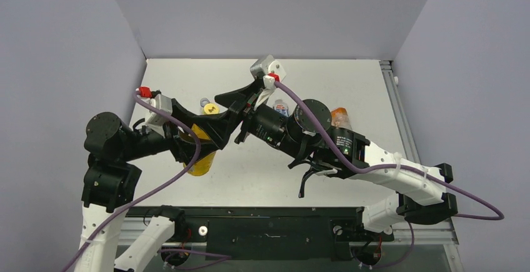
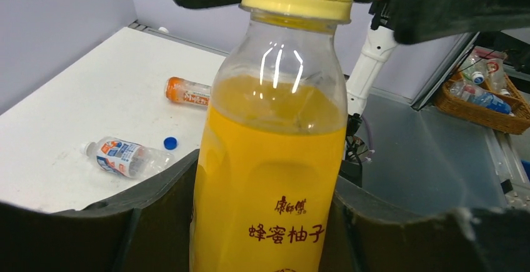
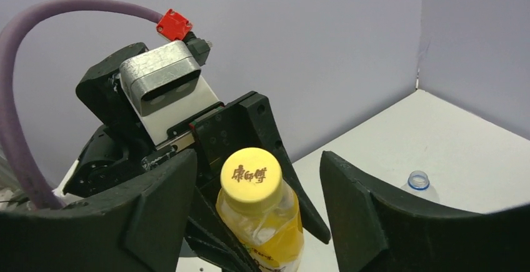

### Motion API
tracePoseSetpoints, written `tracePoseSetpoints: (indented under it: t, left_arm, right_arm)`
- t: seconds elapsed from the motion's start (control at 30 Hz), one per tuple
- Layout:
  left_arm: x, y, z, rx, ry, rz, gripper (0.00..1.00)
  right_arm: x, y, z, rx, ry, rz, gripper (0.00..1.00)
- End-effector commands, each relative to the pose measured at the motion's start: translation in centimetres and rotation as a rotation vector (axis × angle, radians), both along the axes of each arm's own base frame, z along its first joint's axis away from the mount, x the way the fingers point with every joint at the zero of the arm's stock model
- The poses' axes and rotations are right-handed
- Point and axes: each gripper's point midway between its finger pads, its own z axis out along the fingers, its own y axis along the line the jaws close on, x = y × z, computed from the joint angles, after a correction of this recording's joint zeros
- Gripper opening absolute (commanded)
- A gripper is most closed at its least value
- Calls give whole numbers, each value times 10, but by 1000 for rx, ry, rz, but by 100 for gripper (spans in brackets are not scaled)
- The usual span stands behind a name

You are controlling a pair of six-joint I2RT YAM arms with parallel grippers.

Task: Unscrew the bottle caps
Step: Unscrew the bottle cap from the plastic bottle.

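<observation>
The left tool (image 2: 267, 178) is clamped round the body of the clear plastic bottle of yellow juice (image 2: 269, 128), with a dark finger pressing on each side of it. The round yellow plastic screw cap (image 3: 250, 174) sits on that bottle's neck (printed characters show on its top). The right tool (image 3: 257, 162) stands spread wide about the cap, one finger on each side, and the right wrist view shows a gap at both. On the white surface (image 2: 69, 103) to one side of the juice bottle lies a clear plastic bottle with a white-and-blue label (image 2: 122, 157). A small round blue plastic cap (image 2: 169, 142) is just beside it. Farther from the juice bottle is a small bottle with an orange end and label (image 2: 187, 90). Both of these bottles lie on their sides.
</observation>
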Motion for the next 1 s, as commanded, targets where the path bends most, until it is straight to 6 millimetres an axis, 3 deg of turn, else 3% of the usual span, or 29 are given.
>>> tracePoseSetpoints:
  t: [0.0, 0.13, 0.37, 0.53, 0.8, 0.97]
  left_arm:
    - [3, 6, 2, 28, -95, 52, 37]
    - [9, 10, -4, 62, -130, 92, 34]
    - [15, 14, -2, 68, -164, 139, 29]
    - [20, 15, 0, 56, -161, 166, 26]
    - [19, 12, 4, 31, -130, 152, 25]
    - [5, 7, 10, -6, -89, 79, 24]
  right_arm:
    - [2, -9, 23, 76, 32, -32, 71]
    - [5, -2, 19, 33, 60, -41, 72]
    - [8, 4, 13, 5, 80, -33, 56]
    - [9, 5, 9, -16, 84, -33, 50]
    - [13, 0, 12, -3, 75, -51, 13]
    - [12, -12, 27, 25, 18, -24, 0]
